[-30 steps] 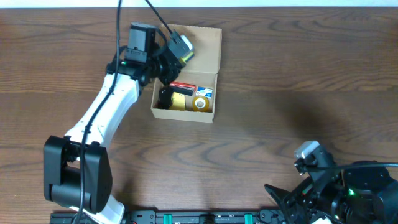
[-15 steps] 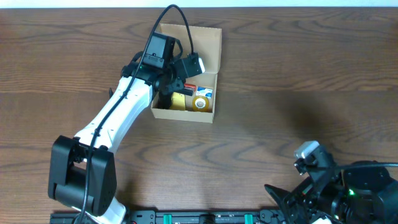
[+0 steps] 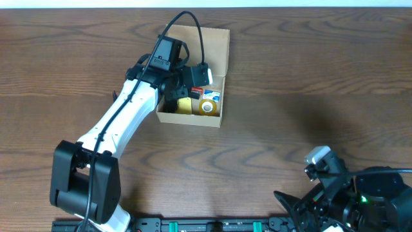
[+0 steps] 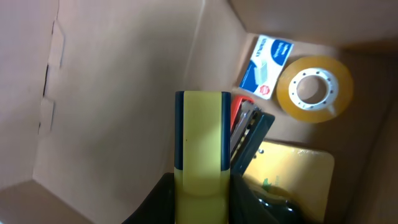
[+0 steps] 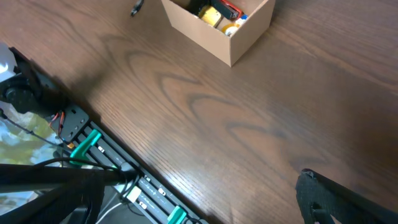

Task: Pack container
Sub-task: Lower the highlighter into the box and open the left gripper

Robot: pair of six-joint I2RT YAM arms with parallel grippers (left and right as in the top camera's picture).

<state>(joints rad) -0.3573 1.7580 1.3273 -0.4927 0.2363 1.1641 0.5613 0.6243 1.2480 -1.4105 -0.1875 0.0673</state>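
Left gripper (image 4: 200,199) clamps a flat yellow bar (image 4: 200,140) inside the tan cardboard container (image 4: 124,93). At 1 o'clock lies a white-blue box (image 4: 266,58), print unreadable, beside a glossy tape ring (image 4: 315,88). Right gripper (image 3: 290,205): open and empty, still above the table.

Overhead, the light falls soft and even on the worktop (image 3: 290,64), with one vague shadow patch at right. The left wrist view goes dim and warm inside the box (image 4: 124,93); the yellow item (image 4: 200,143) looks soft up close. The right wrist view is bright, with a dark blur in its lower-right corner.
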